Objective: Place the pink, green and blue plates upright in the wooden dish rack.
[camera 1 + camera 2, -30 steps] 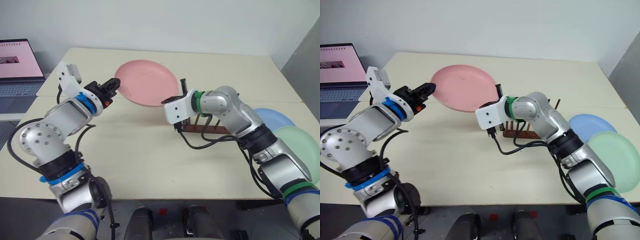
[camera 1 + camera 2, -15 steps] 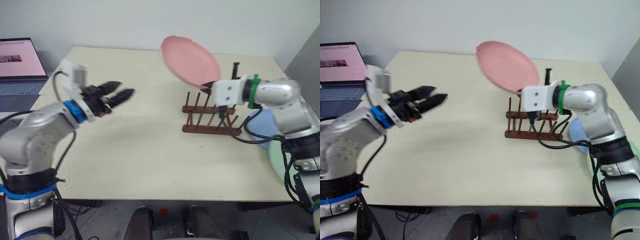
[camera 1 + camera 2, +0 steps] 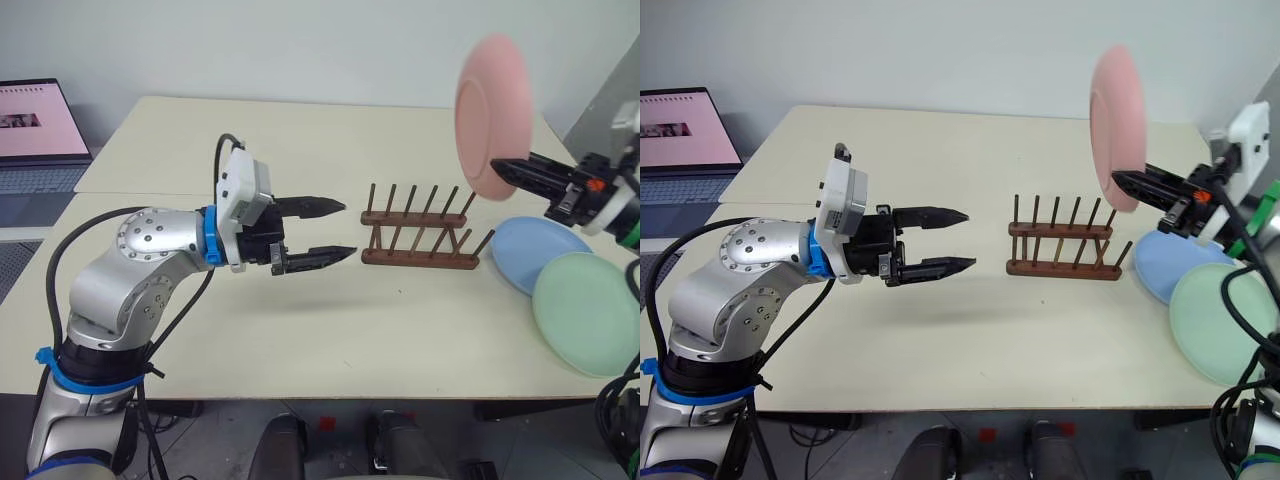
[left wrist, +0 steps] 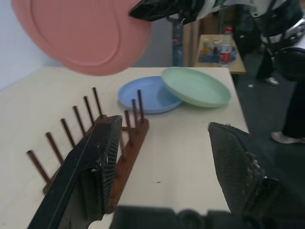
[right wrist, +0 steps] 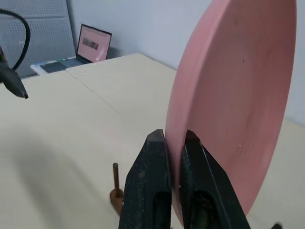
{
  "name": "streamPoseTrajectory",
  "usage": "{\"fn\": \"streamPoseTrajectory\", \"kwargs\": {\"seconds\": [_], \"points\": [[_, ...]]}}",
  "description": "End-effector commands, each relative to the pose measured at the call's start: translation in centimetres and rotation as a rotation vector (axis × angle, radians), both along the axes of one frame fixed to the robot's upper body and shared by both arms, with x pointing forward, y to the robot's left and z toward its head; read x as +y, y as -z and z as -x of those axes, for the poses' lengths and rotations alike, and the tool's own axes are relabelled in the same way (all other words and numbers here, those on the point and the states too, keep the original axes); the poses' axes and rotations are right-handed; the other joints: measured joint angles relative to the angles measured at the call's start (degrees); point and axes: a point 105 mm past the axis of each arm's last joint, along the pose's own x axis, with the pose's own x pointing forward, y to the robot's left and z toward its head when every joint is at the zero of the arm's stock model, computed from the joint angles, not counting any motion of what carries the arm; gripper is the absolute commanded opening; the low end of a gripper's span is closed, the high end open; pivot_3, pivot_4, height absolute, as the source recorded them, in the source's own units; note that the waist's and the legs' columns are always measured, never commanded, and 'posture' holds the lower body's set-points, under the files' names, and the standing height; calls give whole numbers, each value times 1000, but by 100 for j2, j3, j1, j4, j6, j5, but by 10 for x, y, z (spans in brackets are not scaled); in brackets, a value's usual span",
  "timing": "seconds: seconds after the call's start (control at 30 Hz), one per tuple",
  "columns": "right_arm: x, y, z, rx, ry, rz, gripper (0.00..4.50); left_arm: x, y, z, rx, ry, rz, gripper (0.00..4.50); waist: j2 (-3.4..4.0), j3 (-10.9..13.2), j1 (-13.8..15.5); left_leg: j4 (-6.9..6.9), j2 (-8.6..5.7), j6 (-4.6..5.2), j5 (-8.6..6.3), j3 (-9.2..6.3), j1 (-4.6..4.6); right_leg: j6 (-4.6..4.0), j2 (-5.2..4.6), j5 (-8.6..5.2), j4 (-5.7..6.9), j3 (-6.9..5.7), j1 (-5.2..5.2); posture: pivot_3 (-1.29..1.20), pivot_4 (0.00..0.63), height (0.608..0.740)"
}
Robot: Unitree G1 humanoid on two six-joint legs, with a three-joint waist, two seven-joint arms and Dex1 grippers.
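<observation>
The rack [image 3: 418,228] stood empty on the table [image 3: 300,340], so none of the three plates had been seated. The right claw [image 3: 507,167] was pinching the pink plate [image 3: 489,116] by its lower rim, jaws pressed tight on the edge, and held it upright in the air above and to the right of the rack's right end, well clear of the pegs. The blue plate [image 3: 535,253] lay flat on the table just right of the rack, and the green plate [image 3: 588,311] lay beside it, its rim seemingly overlapping the blue one's edge, though the angle made that hard to confirm. The left claw [image 3: 318,232] hovered level just left of the rack, its fingers spread and holding nothing.

By my reading the task was at an early stage: the pink plate was lifted and turned on edge but still had to be lowered between pegs, and the blue and green plates were untouched.
</observation>
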Motion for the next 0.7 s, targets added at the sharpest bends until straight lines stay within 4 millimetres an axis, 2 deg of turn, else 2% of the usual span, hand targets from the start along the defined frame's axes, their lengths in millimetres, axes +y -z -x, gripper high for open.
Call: {"fn": "streamPoseTrajectory", "kwargs": {"seconds": [0.03,0.4,0.7], "points": [[-5,-5,9,17,-4,-76,0,-8,-8,9,-23,78,2,3155,1,0,-17,0,0,0,0,1,1,14,1,-8,0,2,0,0,150,739],[-20,19,1,140,44,-126,0,-14,-7,14,-13,137,-14,3155,1,0,-22,0,2,1,0,-5,-1,22,11,-9,-1,2,0,0,150,739],[-28,27,-12,197,36,-164,0,-15,-6,15,-16,139,-13,3155,1,0,-23,0,3,1,0,-6,-1,22,12,-10,-2,1,0,0,150,739]]}}
